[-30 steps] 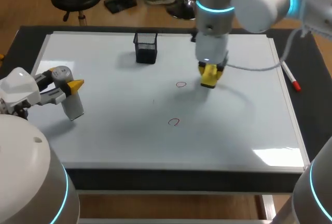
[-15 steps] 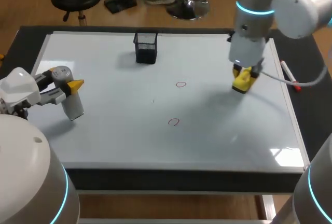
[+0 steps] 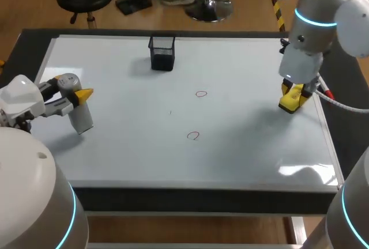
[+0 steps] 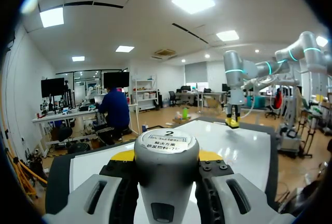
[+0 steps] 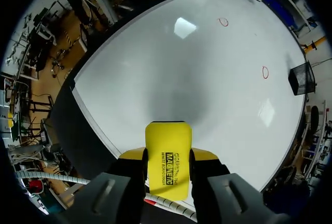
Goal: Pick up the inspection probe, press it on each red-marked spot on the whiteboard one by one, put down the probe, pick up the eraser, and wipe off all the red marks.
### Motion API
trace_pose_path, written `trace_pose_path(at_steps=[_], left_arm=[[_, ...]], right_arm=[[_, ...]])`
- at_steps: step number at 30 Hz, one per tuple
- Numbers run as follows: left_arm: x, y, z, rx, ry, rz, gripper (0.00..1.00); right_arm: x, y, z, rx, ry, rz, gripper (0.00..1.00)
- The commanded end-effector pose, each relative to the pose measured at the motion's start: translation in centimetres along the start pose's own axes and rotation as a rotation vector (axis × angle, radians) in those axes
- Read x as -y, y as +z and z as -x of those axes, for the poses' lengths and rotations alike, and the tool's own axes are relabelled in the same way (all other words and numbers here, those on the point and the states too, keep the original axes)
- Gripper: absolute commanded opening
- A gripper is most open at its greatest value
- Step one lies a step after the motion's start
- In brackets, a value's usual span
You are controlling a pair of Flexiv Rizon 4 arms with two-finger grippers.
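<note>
The inspection probe [image 3: 82, 117], a grey-white cylinder, is held tilted in the air over the whiteboard's left side with my left gripper [image 3: 79, 97] shut on its upper part. In the left wrist view the probe's labelled round top [image 4: 166, 145] fills the gap between the fingers. My right gripper [image 3: 292, 95] hangs near the board's right edge, shut on the yellow eraser [image 3: 288, 104], which sticks out ahead of its fingers [image 5: 167, 166]. Two small red marks remain mid-board: one farther back [image 3: 200, 94] and one nearer the front [image 3: 193, 135]. They also show far ahead of the eraser [image 5: 265, 72].
A black mesh basket [image 3: 162, 52] stands at the back of the whiteboard [image 3: 127, 157]. A marker pen with a red cap [image 3: 326, 92] lies just off the board's right edge, beside my right arm.
My right arm has carried the eraser from the middle of the board, beside the farther red mark, over to the right edge. The left arm and probe have kept still.
</note>
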State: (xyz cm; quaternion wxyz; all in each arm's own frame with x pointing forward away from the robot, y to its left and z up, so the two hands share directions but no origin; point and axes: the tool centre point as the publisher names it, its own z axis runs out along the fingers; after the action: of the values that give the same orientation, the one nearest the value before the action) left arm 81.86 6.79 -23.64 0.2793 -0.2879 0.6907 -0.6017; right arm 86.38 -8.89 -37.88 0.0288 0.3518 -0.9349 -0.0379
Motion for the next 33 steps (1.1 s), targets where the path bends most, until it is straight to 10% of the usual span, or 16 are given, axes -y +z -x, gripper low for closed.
trace_pose_path(at_steps=[1,20,33], left_arm=[[0.0,0.2,-0.1,0.006,0.002,-0.002,0.00],[0.0,0.2,-0.1,0.006,0.002,-0.002,0.00],[3.2,8.9,-1.9,-0.232,0.068,-0.068,0.00]], right_arm=[[0.0,-0.1,-0.5,0.018,-0.004,-0.003,0.00],[0.0,-0.1,-0.5,0.018,-0.004,-0.003,0.00],[0.0,-0.1,-0.5,0.018,-0.004,-0.003,0.00]])
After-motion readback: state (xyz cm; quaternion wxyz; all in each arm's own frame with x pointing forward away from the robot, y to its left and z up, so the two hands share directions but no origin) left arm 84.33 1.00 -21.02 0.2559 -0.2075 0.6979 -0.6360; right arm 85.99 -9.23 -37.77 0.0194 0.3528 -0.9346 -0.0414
